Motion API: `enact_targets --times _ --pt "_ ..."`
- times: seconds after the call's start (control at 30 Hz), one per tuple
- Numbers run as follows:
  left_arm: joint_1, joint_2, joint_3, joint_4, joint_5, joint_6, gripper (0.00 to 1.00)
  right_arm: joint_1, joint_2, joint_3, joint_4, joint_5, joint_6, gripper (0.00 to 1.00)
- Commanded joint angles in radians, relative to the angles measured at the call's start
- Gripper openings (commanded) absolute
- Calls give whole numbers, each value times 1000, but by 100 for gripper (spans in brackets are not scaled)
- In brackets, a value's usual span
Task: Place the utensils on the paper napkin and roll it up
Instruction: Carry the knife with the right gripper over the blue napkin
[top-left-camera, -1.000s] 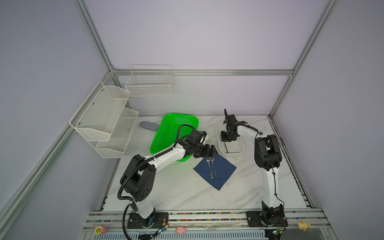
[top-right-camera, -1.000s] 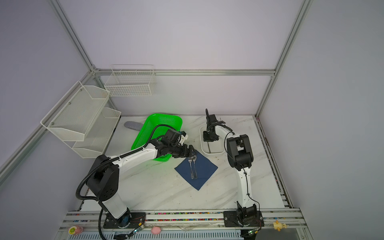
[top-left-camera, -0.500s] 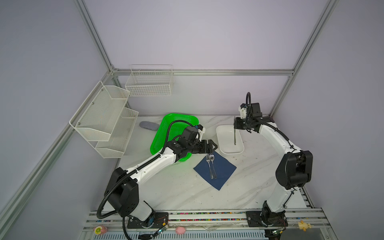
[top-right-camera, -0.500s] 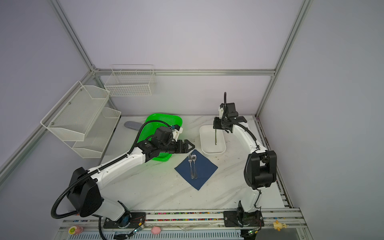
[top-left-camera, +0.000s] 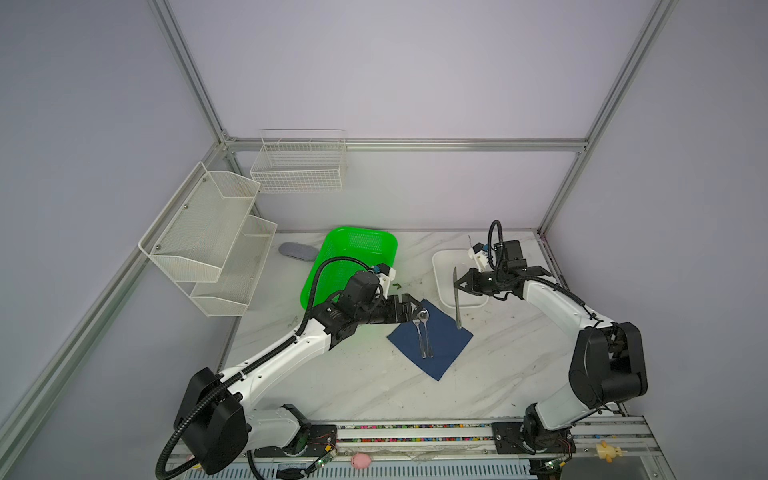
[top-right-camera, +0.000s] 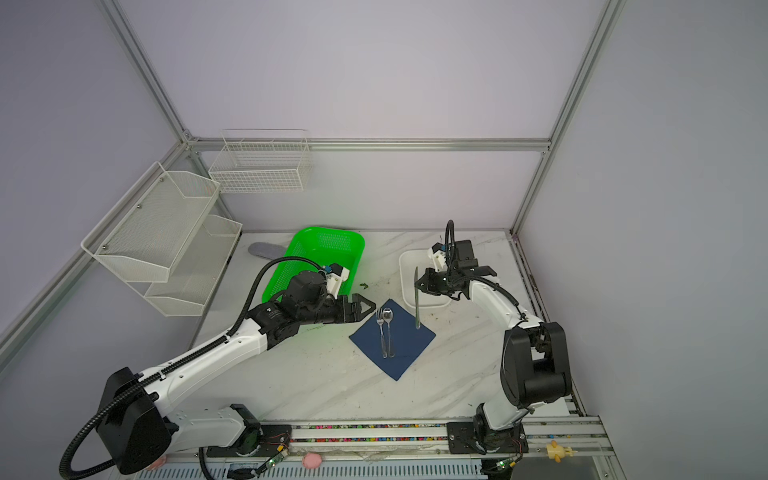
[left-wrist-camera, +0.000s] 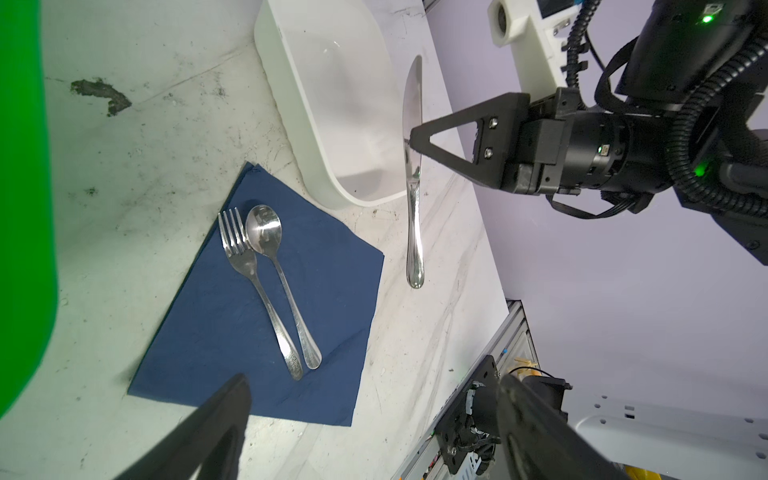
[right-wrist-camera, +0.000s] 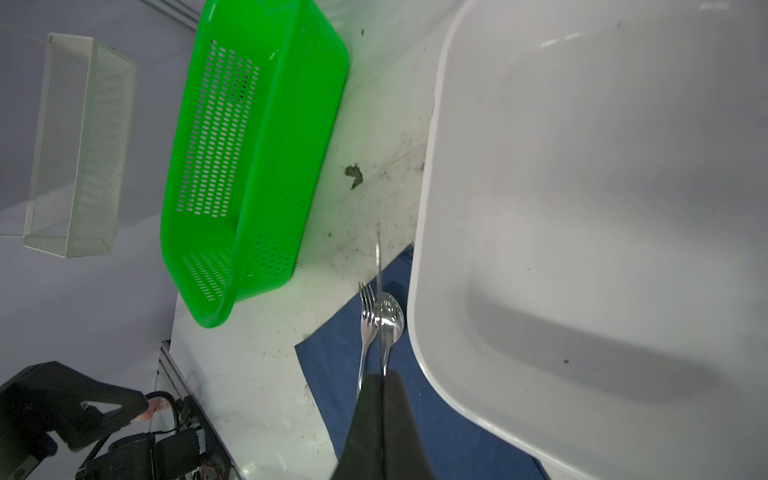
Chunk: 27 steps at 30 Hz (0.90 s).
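1. The paper napkin (top-left-camera: 444, 351) (top-right-camera: 405, 353) lies flat and unrolled on the marble counter (top-left-camera: 365, 386). It is turned like a diamond between the green basket (top-left-camera: 353, 245) and the white tray (top-left-camera: 437, 266), with one corner close to the tray's near wall.
2. The fork (top-right-camera: 381, 332) and the spoon (top-right-camera: 389, 330) lie side by side on the middle of the napkin. Their heads point toward the back wall and their handles are close together, with the fork on the basket's side.
3. The right tool (top-right-camera: 417, 286) is clenched on the knife (top-right-camera: 417, 309), pinching it about where blade meets handle. The knife is held roughly level, blade tip toward the back wall and handle toward the front, in front of the tray.
4. In both top views the knife's handle end sits over the napkin's edge near its right-hand corner. In the left wrist view it shows just beside that edge, and I cannot tell whether it touches anything.
5. The left tool (top-left-camera: 415, 309) is released, jaws spread wide with nothing between them. It hovers at the napkin's corner nearest the basket, near the fork and spoon heads. In the left wrist view its fingers (left-wrist-camera: 208, 428) stand clear of both utensils
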Motion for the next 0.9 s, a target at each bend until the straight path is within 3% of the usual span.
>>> enact_targets --times 0.0,0.27,0.57,0.87 --pt "-10 -36 -70 37 -14 -27 91 51 -40 -67 85 -63 49 0" --pt "-32 -32 -114 37 -4 -44 91 176 46 -134 191 -25 105 0" --pt "-47 -14 -106 38 -17 -48 91 183 150 -106 174 63 78 0" --pt "-50 -11 -109 34 -26 -48 91 183 213 -85 204 59 114 0"
